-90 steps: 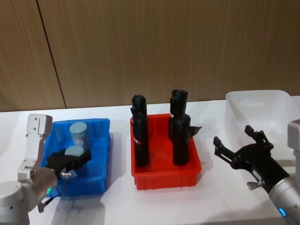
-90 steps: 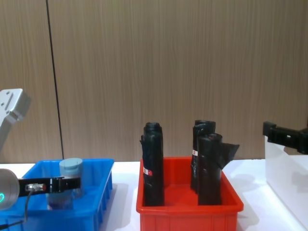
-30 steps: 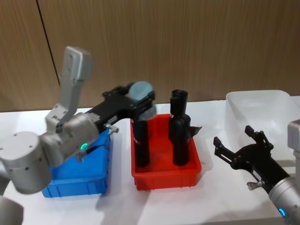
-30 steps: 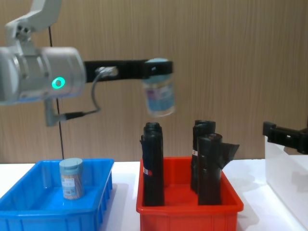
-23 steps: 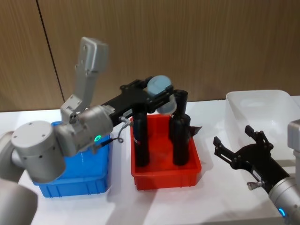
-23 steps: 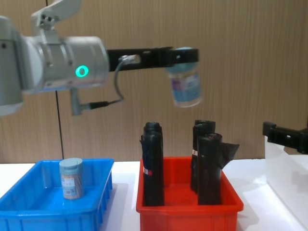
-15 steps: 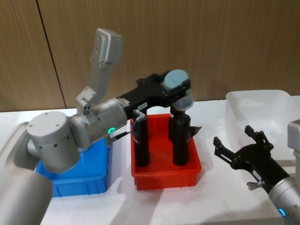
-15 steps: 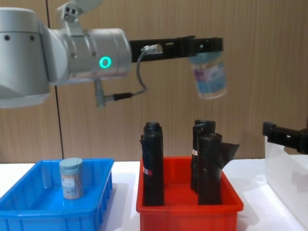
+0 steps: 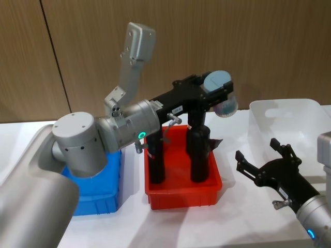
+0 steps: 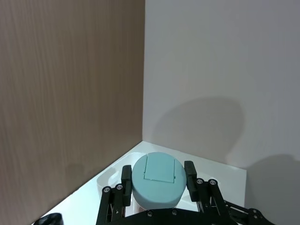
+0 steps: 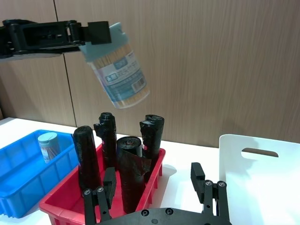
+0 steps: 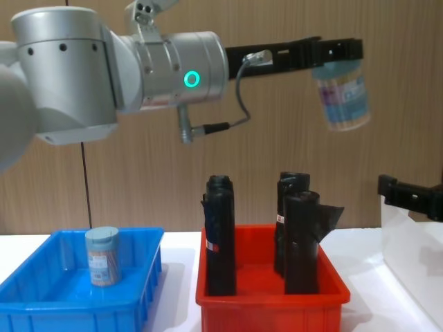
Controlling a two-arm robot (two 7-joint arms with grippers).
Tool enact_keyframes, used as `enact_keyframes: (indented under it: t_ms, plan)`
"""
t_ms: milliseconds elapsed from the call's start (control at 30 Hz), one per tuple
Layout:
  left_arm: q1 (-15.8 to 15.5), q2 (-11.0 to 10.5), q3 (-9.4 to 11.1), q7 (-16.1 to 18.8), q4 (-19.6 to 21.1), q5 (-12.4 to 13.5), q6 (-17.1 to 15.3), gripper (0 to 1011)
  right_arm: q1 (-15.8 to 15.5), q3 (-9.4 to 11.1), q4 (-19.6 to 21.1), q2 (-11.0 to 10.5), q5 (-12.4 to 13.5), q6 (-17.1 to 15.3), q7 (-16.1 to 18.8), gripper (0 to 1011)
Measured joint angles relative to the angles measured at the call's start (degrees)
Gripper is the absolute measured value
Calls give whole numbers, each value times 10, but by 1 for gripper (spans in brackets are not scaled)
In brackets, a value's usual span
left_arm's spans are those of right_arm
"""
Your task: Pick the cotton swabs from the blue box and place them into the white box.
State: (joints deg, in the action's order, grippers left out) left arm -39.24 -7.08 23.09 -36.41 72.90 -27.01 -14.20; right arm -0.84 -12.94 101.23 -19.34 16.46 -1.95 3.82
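Currently, left pincer: clamps clear blue-lidded cotton swab jar above red plastic bin.
Right pincer: spread wide.
Bench: white; wood wall.

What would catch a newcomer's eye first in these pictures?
The left gripper reaches high above the red bin of black rolls, jaws shut on a tilted cotton swab jar. A second jar stands in the blue box, and the right gripper is open beside the white box.

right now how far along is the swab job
Done: nothing visible in the white box. In hand: left gripper holds a swab jar by its lid above the red bin. Left: dropping it in, then the second jar in the blue box. Right gripper hangs open beside the white box.
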Motion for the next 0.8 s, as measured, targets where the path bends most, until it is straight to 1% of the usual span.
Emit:
enact_keyframes:
  t_ms: [300, 533, 633, 800]
  plan:
    - [-11, 10, 5, -9, -17, -2, 3, 679, 0, 0, 0, 0, 0, 0, 0, 1002]
    - [-15, 13, 7, -12, -23, -3, 4, 679, 1, 0, 0, 1, -1, -1, 0, 1002]
    - [-17, 14, 8, -13, -25, -3, 4, 679, 2, 0, 1, 1, -5, -5, -1, 1002]
    - [-18, 16, 9, -14, -28, -4, 4, 679, 10, -1, 5, 3, -23, -21, -5, 1002]
